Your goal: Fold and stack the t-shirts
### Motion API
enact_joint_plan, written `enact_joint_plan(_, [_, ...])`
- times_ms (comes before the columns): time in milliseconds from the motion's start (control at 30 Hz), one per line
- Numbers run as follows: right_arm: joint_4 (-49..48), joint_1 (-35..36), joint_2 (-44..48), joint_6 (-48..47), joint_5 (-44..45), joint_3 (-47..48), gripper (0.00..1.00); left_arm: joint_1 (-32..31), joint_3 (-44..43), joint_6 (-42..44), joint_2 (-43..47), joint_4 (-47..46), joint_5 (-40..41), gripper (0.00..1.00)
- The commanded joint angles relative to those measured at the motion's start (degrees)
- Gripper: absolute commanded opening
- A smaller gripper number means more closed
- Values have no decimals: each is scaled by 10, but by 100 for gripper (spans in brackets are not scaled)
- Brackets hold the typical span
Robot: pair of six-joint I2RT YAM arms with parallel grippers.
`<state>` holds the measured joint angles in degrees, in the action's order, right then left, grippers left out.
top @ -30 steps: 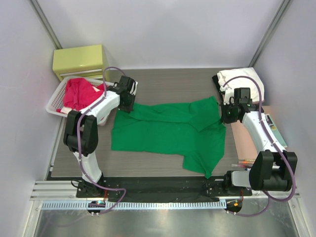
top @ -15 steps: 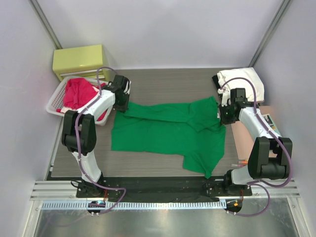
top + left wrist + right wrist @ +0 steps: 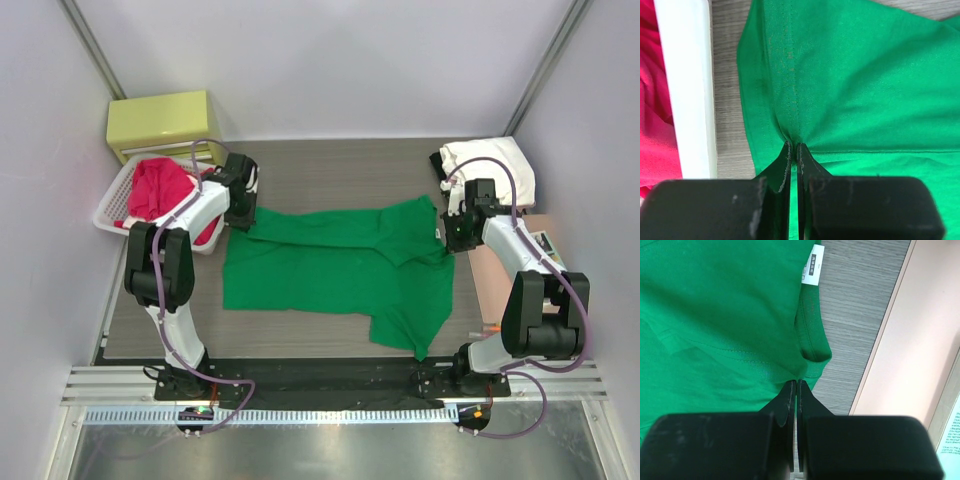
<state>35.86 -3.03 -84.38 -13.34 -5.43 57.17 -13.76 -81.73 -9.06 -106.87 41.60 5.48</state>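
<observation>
A bright green t-shirt [image 3: 340, 265] lies spread across the wooden table, partly folded over itself. My left gripper [image 3: 243, 217] is shut on the green t-shirt's far-left hem [image 3: 785, 75], the cloth pinched between its tips [image 3: 793, 146]. My right gripper [image 3: 449, 238] is shut on the shirt's far-right edge by the collar [image 3: 812, 340], near the white neck label [image 3: 814, 265]; the cloth puckers at its tips [image 3: 796, 381]. Red t-shirts [image 3: 160, 188] sit in the white basket [image 3: 112, 200]. A folded white t-shirt [image 3: 492, 160] lies at the far right.
A yellow-green box [image 3: 160, 122] stands behind the basket. The basket's white rim [image 3: 687, 85] runs close beside the left gripper. A pale pink board [image 3: 910, 355] and a book [image 3: 552, 258] lie along the table's right edge.
The left gripper has drawn the shirt's far edge a little toward the basket, and the right one has come down a little. Both grips stay shut.
</observation>
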Motion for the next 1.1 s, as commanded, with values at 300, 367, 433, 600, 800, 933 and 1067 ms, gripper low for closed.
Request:
enact_joint_plan(300, [-18, 0, -12, 24, 95, 0, 21, 18, -18, -25, -2, 37, -13, 0])
enact_joint_plan(367, [-18, 0, -9, 26, 95, 1, 46, 20, -18, -25, 2, 37, -11, 0])
enact_joint_plan(433, [-17, 1, -5, 25, 93, 0, 55, 22, -19, -23, 4, 37, -11, 0])
enact_joint_plan(600, [-15, 0, 7, 27, 88, -7, 66, 27, -22, -19, 4, 44, -12, 73])
enact_joint_plan(800, [-15, 0, 14, 27, 112, -8, 67, 28, -19, -19, 12, 46, 4, 90])
enact_joint_plan(933, [-15, 0, 30, 32, 119, -4, 67, 27, -9, -21, 24, 37, 1, 91])
enact_joint_plan(1067, [-22, 0, 84, 35, 87, -7, 67, 28, 4, -19, 39, 23, -3, 91])
